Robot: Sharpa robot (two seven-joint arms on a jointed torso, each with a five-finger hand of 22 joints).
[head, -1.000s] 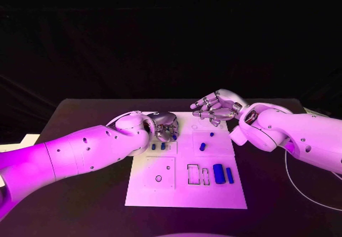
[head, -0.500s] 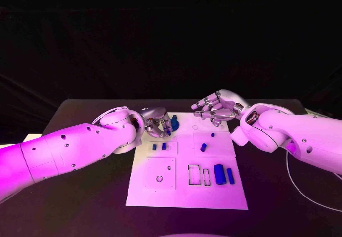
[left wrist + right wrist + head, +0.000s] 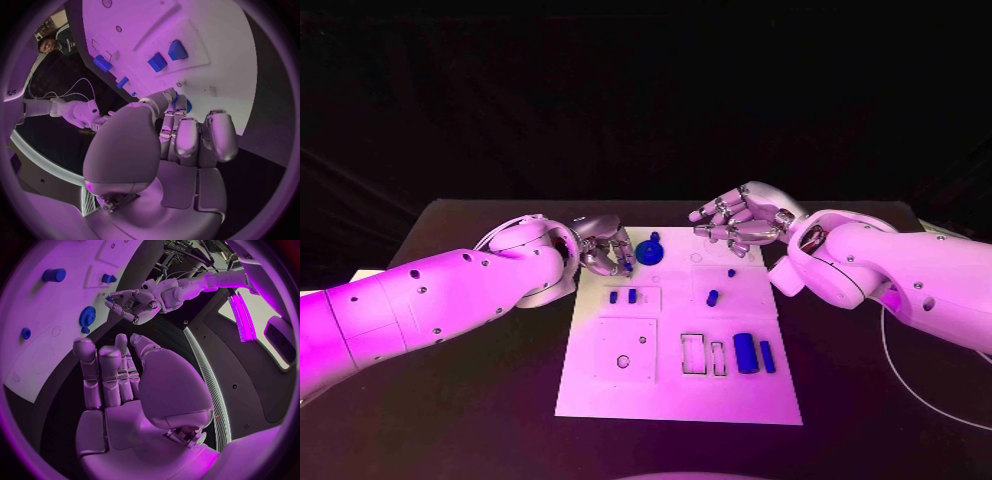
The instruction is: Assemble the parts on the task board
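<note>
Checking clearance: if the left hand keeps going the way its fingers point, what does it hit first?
Probably the blue gear just past the left hand fingertips, at the task board far end. Depth is unclear.

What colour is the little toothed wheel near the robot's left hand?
Blue. The gear shows its teeth best in the right wrist view, beside the left hand.

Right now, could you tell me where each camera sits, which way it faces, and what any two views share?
Head view: on the robot's head, looking down at the task board; both arms enter, left hand and right hand.
Left wrist view: behind the left hand, facing the board.
Right wrist view: behind the right hand, facing the board and the other hand.
Shared: head and right wrist views both show the blue gear.
</note>
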